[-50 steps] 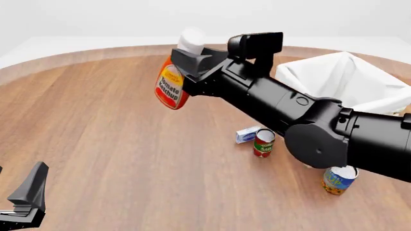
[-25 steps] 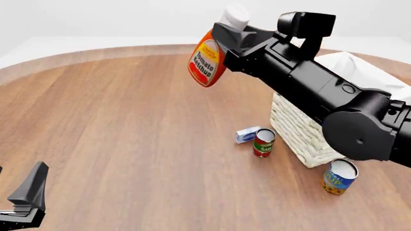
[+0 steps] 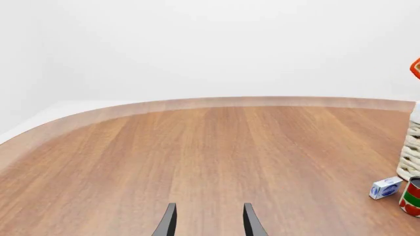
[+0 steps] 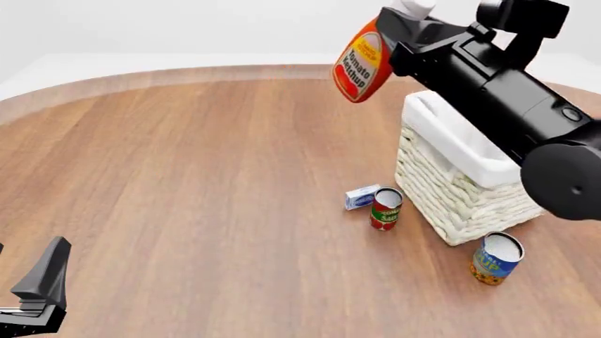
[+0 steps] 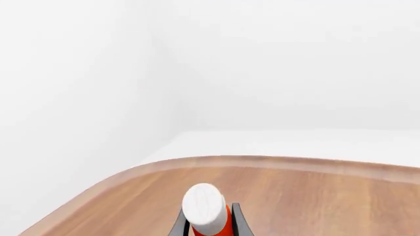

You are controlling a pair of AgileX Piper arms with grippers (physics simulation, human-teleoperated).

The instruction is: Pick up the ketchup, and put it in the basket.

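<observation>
The ketchup [image 4: 359, 65], a red squeeze bottle with a white cap and yellow-edged label, hangs high in the air, tilted, just left of the basket [image 4: 451, 184]. My right gripper [image 4: 393, 36] is shut on its neck below the cap. In the right wrist view the white cap [image 5: 202, 205] shows between the fingers. The basket is cream wicker with a white liner and stands at the right of the table; its edge shows in the left wrist view [image 3: 409, 152]. My left gripper [image 4: 38, 296] sits low at the near left, its jaws apart and empty [image 3: 206, 223].
A red-and-green tomato sauce can [image 4: 385, 208] and a small white-and-blue box [image 4: 361, 196] stand just left of the basket. A blue-and-yellow can [image 4: 495, 258] stands in front of the basket. The round wooden table [image 4: 188, 183] has its curved far edge behind.
My right arm has carried the ketchup up and to the right, from over the table's middle to beside the basket. The left arm has not moved.
</observation>
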